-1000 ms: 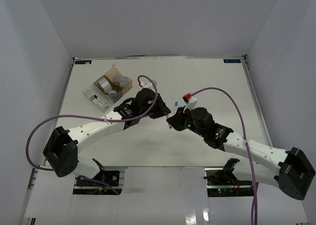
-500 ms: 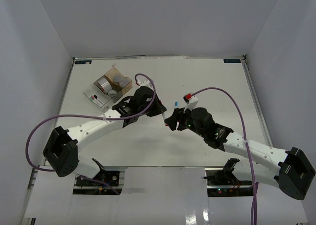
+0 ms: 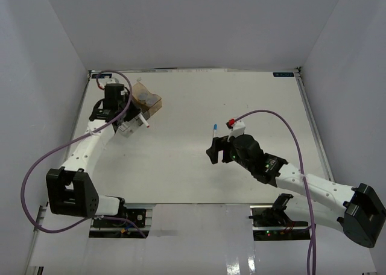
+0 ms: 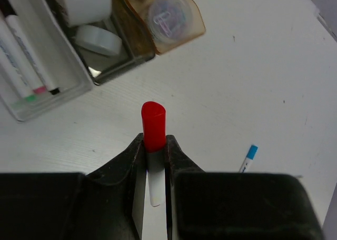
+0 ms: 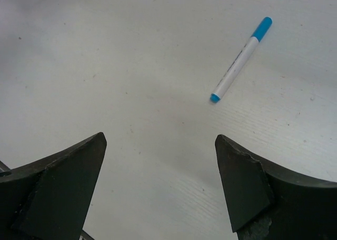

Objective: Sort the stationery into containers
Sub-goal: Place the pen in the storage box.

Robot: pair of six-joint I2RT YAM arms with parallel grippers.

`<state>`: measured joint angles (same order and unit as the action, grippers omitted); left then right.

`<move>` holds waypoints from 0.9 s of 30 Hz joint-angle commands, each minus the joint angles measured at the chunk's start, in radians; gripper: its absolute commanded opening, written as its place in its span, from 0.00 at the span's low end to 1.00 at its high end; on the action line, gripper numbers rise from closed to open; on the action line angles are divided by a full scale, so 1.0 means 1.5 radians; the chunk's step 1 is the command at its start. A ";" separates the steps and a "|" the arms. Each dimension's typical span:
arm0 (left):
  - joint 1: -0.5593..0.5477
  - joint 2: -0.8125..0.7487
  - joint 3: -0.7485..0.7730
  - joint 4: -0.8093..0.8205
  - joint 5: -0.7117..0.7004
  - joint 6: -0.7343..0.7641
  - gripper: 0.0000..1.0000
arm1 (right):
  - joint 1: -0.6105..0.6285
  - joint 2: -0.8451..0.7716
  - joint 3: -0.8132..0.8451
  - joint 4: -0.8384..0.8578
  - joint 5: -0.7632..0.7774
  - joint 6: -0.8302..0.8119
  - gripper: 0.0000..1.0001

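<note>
Two markers are left (the rest looks boxed): the red marker point(image 4: 153, 125), clenched in the left hand point(image 4: 154, 145) beside the containers point(image 4: 73, 90) at the table's point(image 3: 241, 94) far-left corner, and the blue marker point(image 5: 239, 61) mid-table near the released right hand point(image 5: 159, 140).

Bright, even, diffuse light fills the white enclosure point(image 3: 181, 28); shadows are faint and soft-edged. Glare streaks the glossy near edge of the table point(image 3: 181, 178) at 6 o'clock in the top view. Wrist views are sharp, their black fingers point(image 4: 95, 198) underexposed.
</note>
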<state>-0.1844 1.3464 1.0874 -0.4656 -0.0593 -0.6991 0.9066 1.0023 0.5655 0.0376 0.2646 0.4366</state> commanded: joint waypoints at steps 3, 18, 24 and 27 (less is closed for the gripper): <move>0.131 0.017 0.064 -0.044 0.038 0.072 0.13 | 0.003 -0.010 -0.014 -0.021 0.042 -0.027 0.90; 0.256 0.220 0.161 -0.030 0.106 0.055 0.24 | 0.003 -0.025 -0.041 -0.048 0.062 -0.041 0.90; 0.255 0.236 0.146 -0.020 0.098 0.052 0.32 | 0.003 -0.024 -0.042 -0.047 0.065 -0.041 0.90; 0.255 0.240 0.144 -0.020 0.090 0.055 0.40 | 0.003 -0.019 -0.040 -0.047 0.065 -0.040 0.90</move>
<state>0.1944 1.7203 1.2926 -0.5117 0.0742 -0.6167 0.9066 0.9787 0.5007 -0.0540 0.3386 0.3851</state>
